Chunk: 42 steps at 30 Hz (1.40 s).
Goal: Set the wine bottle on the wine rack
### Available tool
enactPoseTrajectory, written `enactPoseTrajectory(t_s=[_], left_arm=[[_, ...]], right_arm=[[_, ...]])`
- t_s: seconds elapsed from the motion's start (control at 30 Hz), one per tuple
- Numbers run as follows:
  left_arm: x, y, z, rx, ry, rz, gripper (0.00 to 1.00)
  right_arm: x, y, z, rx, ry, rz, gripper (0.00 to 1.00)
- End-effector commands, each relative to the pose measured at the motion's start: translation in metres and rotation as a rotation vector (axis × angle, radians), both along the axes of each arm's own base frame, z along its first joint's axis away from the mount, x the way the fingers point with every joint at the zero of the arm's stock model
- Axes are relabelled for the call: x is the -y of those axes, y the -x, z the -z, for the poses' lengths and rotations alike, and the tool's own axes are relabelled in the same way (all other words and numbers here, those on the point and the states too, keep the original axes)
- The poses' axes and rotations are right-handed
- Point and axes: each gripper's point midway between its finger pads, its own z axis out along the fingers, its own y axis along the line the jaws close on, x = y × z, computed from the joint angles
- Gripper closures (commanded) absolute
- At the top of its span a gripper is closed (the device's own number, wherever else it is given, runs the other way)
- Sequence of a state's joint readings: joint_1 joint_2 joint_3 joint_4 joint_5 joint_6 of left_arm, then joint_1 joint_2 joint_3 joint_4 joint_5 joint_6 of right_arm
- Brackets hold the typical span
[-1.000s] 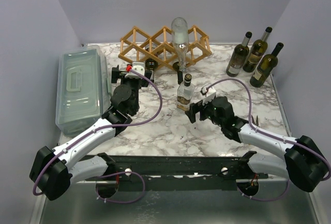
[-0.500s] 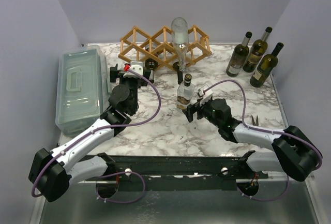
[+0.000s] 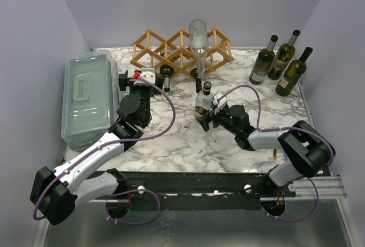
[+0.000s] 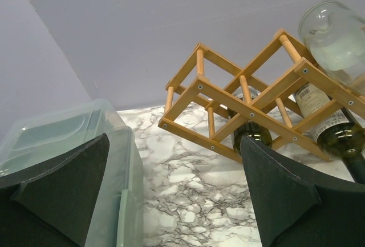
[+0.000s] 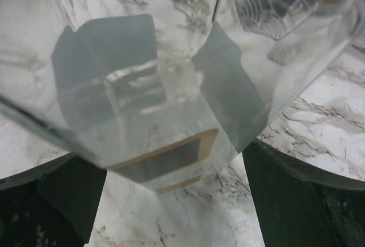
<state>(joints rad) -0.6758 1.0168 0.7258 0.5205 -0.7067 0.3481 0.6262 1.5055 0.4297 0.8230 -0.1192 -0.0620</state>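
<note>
A small clear square bottle (image 3: 203, 100) with a dark cap stands upright mid-table. In the right wrist view it (image 5: 148, 87) fills the frame. My right gripper (image 3: 209, 116) is open, its jaws on either side of the bottle's base; both fingers (image 5: 302, 201) show at the bottom corners, apart from the glass. The wooden lattice wine rack (image 3: 177, 50) stands at the back and also shows in the left wrist view (image 4: 251, 104). My left gripper (image 3: 142, 79) is open and empty just in front of the rack's left end, over bare marble (image 4: 182, 201).
A large clear bottle (image 3: 198, 39) sticks neck-down in the rack, and dark bottles (image 4: 251, 136) lie in its cells. Three dark wine bottles (image 3: 283, 59) stand at the back right. A grey-green lidded box (image 3: 88, 96) lies along the left edge.
My right gripper has moved forward and left to the small clear bottle, so its jaws now flank the base. The left gripper has stayed in about the same place.
</note>
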Motion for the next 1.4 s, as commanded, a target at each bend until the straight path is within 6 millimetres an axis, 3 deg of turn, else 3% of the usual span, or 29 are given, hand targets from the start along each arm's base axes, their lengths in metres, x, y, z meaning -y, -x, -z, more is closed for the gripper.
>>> enactPoseTrajectory(t_s=[0.0, 0.07, 0.27, 0.4, 0.67, 0.87, 0.97, 1.17, 1.37], left_arm=[[-0.004, 0.002, -0.016, 0.027, 0.033, -0.008, 0.01], [-0.004, 0.003, -0.017, 0.026, 0.040, -0.006, 0.01], [0.008, 0.007, -0.029, 0.001, 0.121, 0.076, 0.01], [0.013, 0.014, -0.039, -0.096, 0.279, 0.103, 0.01], [0.032, 0.078, -0.032, -0.430, 0.438, 0.318, 0.01], [0.043, 0.132, -0.011, -0.687, 0.583, 0.421, 0.01], [0.051, 0.153, -0.005, -0.791, 0.651, 0.459, 0.01], [0.079, 0.181, 0.011, -0.986, 0.740, 0.572, 0.04], [0.114, 0.194, 0.044, -1.241, 0.787, 0.641, 0.13]], right_arm=[[-0.018, -0.010, -0.019, 0.087, -0.051, -0.081, 0.03], [-0.021, -0.010, -0.016, 0.089, -0.044, -0.098, 0.08], [-0.027, -0.002, -0.015, 0.091, -0.033, -0.166, 0.42], [-0.029, 0.004, -0.018, 0.086, 0.005, -0.214, 0.61], [-0.043, 0.017, -0.034, 0.138, 0.070, -0.322, 0.87], [-0.054, 0.031, -0.046, 0.252, 0.160, -0.376, 0.99], [-0.058, 0.037, -0.055, 0.340, 0.219, -0.392, 0.99], [-0.061, 0.042, -0.079, 0.506, 0.331, -0.400, 1.00], [-0.060, 0.052, -0.104, 0.642, 0.365, -0.418, 1.00]])
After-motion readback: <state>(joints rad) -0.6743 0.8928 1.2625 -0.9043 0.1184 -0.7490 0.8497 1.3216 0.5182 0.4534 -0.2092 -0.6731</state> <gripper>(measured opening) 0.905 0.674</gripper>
